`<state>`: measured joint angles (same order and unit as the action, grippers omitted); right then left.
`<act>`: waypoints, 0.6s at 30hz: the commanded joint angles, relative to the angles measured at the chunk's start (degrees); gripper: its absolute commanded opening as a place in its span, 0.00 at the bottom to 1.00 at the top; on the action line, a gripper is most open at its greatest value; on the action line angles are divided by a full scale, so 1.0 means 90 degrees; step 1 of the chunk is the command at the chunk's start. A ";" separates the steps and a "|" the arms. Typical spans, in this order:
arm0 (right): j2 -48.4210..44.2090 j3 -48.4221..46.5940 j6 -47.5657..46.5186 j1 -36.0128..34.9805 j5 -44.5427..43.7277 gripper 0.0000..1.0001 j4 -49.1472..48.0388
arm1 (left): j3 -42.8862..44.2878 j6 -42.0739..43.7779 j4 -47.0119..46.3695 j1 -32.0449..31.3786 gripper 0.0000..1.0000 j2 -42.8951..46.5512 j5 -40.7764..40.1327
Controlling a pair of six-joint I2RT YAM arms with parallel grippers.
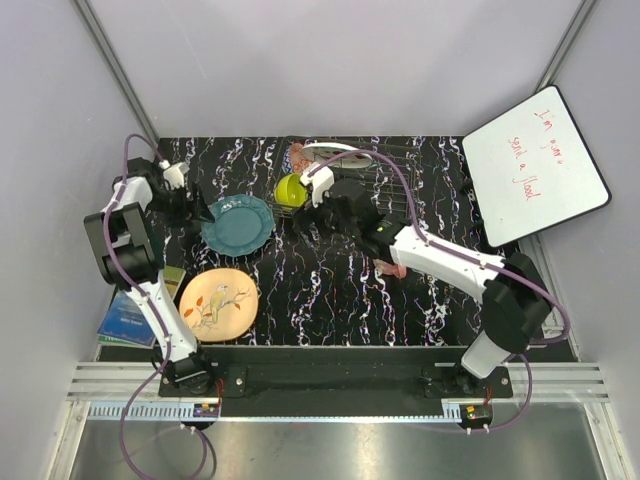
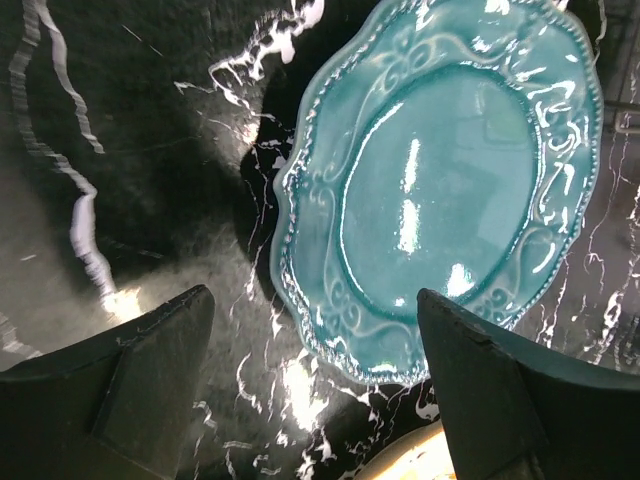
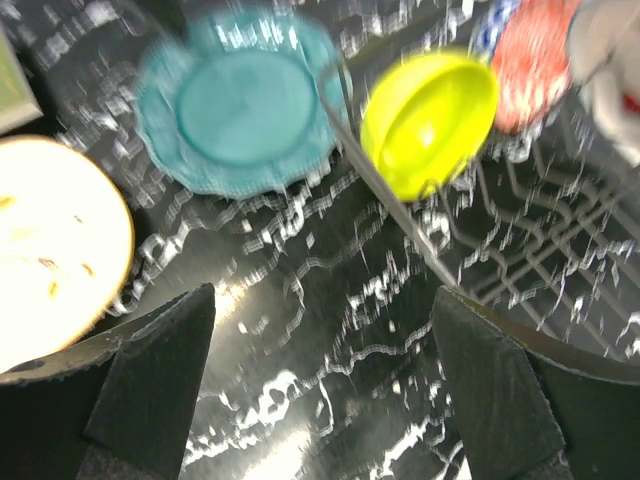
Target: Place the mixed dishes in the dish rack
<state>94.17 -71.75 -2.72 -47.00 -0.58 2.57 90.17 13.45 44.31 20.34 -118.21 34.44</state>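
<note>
Dish rack (image 1: 395,170) sits at twelve o'clock on the black tabletop (image 1: 320,290), white board (image 1: 535,165) at two. Left fingers (image 2: 150,370) and right fingers (image 3: 150,380) are apart.

The whole thing sits in a little booth with plain pale grey walls (image 1: 330,60) on the left, far and right sides, and metal struts (image 1: 112,65) running up the far corners. The tabletop (image 1: 330,290) is glossy black with white marble-ish veins and catches bright glare spots. A silver rail (image 1: 330,378) runs along the near edge.
</note>
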 commanded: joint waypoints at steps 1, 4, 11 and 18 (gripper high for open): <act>-0.0453 0.0247 -0.0059 -0.0256 -0.0384 0.96 -0.0861 | 0.0254 -0.0186 0.0242 0.0016 0.85 -0.0263 0.0607; -0.0502 0.0423 -0.0078 -0.0412 -0.0492 0.96 -0.0988 | 0.0362 -0.0176 0.0378 0.0025 0.85 -0.0478 0.0744; -0.0473 0.0433 -0.0078 -0.0559 -0.0638 0.96 -0.0911 | 0.0625 -0.0254 0.0564 0.0035 0.82 -0.0976 0.0998; -0.0493 0.0442 -0.0118 -0.0568 -0.0736 0.95 -0.0764 | 0.0636 -0.0235 0.0730 0.0074 0.59 -0.1338 0.1397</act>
<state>90.91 -67.37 -3.05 -51.68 -5.17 -3.46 96.01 10.94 49.54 20.64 -127.28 44.66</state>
